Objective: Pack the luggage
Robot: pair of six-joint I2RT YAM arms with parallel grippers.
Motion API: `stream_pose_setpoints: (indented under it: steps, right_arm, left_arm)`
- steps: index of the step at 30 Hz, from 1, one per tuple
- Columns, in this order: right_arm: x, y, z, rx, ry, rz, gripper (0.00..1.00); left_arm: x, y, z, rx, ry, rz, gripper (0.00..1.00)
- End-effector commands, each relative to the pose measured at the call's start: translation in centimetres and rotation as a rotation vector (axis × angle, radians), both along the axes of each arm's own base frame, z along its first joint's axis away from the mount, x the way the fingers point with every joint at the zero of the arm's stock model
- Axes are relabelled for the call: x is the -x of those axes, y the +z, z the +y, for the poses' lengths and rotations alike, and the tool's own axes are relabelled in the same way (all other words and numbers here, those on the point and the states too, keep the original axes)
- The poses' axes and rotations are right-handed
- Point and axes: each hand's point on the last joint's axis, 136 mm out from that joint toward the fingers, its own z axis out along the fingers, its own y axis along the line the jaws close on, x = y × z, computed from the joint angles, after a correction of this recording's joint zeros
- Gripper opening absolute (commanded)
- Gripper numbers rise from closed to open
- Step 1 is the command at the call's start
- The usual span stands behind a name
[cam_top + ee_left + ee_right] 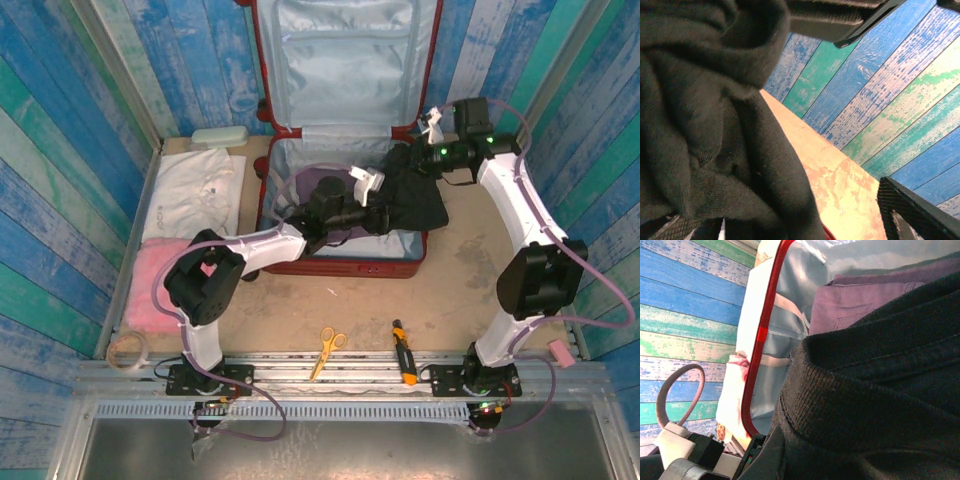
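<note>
Two grippers at luggage (345, 266), which lies open mid-table. Black garment (415, 202) hangs over its right wall, just right of left gripper (367, 184); I see jaws wide apart. Right gripper (433, 124) closed, above garment's far end; left nearer.

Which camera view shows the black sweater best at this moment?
Top external: most of the black sweater shows, spilling over the right rim of the luggage. Left wrist gives close-up folds; right wrist, its ribbed hem.
</note>
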Motion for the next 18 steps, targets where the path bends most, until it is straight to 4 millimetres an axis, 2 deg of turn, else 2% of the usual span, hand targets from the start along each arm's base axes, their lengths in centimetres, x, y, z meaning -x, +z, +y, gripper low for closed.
stream_pose_setpoints:
  steps: [1, 4, 6, 9, 11, 14, 18]
  right_arm:
    - [0.0, 1.5, 1.1, -0.034, 0.054, -0.046, 0.01]
    - [0.1, 1.1, 1.1, -0.033, 0.058, -0.039, 0.01]
    - [0.1, 0.9, 1.1, -0.032, 0.059, -0.035, 0.01]
    - [0.1, 0.7, 1.1, -0.032, 0.059, -0.030, 0.01]
    - [0.1, 0.8, 1.1, -0.031, 0.058, -0.032, 0.00]
    - [0.0, 0.6, 1.1, -0.031, 0.059, -0.030, 0.01]
    - [0.0, 0.7, 1.6, -0.038, 0.076, -0.037, 0.01]
  left_arm:
    - [-0.3, -2.4, -1.0, -0.022, -0.017, 0.052, 0.76]
    - [-0.7, -2.3, -1.0, -0.006, -0.003, 0.062, 0.64]
    - [-1.0, -2.4, -1.2, -0.006, 0.002, 0.067, 0.62]
    - [-1.2, -3.0, -1.0, -0.014, 0.022, 0.088, 0.52]
    - [-1.5, -3.8, -0.7, -0.037, 0.046, 0.113, 0.38]
    - [-1.5, -4.4, -0.6, -0.061, 0.054, 0.133, 0.23]
    - [-1.1, -3.7, -0.1, -0.054, 0.057, 0.123, 0.07]
